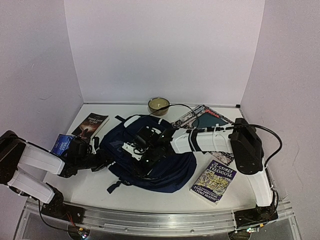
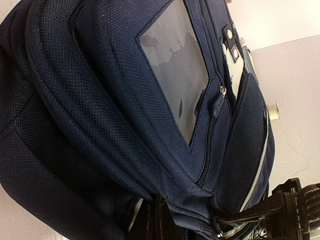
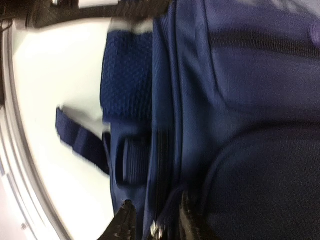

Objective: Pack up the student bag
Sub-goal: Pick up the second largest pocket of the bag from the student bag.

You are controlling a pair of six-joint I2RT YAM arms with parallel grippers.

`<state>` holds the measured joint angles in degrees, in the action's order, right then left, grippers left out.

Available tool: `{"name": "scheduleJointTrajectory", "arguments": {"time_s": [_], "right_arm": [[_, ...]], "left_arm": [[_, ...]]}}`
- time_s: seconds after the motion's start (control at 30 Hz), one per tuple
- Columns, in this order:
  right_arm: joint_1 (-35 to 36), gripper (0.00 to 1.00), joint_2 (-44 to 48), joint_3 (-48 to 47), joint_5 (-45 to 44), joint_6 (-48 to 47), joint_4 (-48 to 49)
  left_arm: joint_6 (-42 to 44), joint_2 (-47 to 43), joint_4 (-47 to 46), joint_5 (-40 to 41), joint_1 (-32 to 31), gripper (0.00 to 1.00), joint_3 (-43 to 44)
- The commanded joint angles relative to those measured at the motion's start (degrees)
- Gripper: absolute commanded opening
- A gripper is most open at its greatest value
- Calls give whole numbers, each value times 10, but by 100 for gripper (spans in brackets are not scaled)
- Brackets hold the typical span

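Observation:
The student bag (image 1: pixel 165 167), navy blue, lies flat in the middle of the table. My left gripper (image 1: pixel 102 160) is shut on the fabric at its left edge. In the left wrist view the student bag (image 2: pixel 115 115) fills the frame, with a clear window pocket (image 2: pixel 180 65) and a zipper (image 2: pixel 207 150). My right gripper (image 1: pixel 145 146) reaches over the bag's top. In the right wrist view its fingertips (image 3: pixel 123 224) stand close together on either side of the zipper seam, with the metal zipper pull (image 3: pixel 156 230) between them, pinching that fold. This view is blurred.
A dark book (image 1: pixel 91 126) and a blue book (image 1: pixel 62 144) lie at the left. A magazine (image 1: pixel 202 118) lies at the back right and a Treehouse book (image 1: pixel 214 181) at the front right. A small bowl (image 1: pixel 159 105) stands by the back wall.

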<state>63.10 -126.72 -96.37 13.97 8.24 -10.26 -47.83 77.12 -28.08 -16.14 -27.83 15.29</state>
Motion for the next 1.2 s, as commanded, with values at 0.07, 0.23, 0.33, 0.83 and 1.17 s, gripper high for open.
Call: {"name": "scheduleJointTrajectory", "arguments": {"time_s": [0.07,0.23,0.33,0.83,1.17], "right_arm": [[-2,16,46,33,24,-29,-103],[-2,17,54,39,6,-37,-102],[-1,23,55,22,-22,-63,-98],[-1,64,-6,-68,-17,-305,-95],[-2,70,-62,-102,-34,-391,-113]], "left_arm": [[14,0,-2,43,5,0,-2],[17,-2,-2,36,5,0,2],[23,1,-2,27,5,0,6],[56,16,-2,-26,5,0,27],[68,32,-1,-56,5,0,45]]}}
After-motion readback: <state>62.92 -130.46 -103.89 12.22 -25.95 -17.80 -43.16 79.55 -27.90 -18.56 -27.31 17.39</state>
